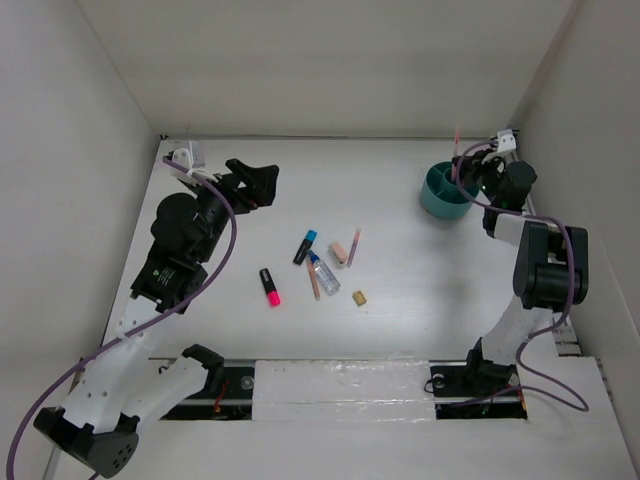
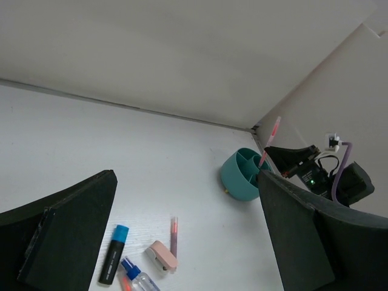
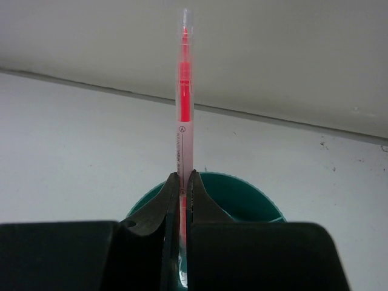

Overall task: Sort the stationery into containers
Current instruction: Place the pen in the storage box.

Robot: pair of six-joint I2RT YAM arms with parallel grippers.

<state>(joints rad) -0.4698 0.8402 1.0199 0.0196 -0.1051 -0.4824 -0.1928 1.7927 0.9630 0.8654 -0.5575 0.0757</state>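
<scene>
Reaching to the far right corner, the right gripper pinches 1 thin pink plastic pen upright over the round teal plastic organiser; the left gripper hovers wide open, far left.

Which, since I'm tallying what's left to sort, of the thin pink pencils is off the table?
The pencil clamped upright in the right gripper above the teal organiser; the other two pencils lie flat near the eraser.
</scene>
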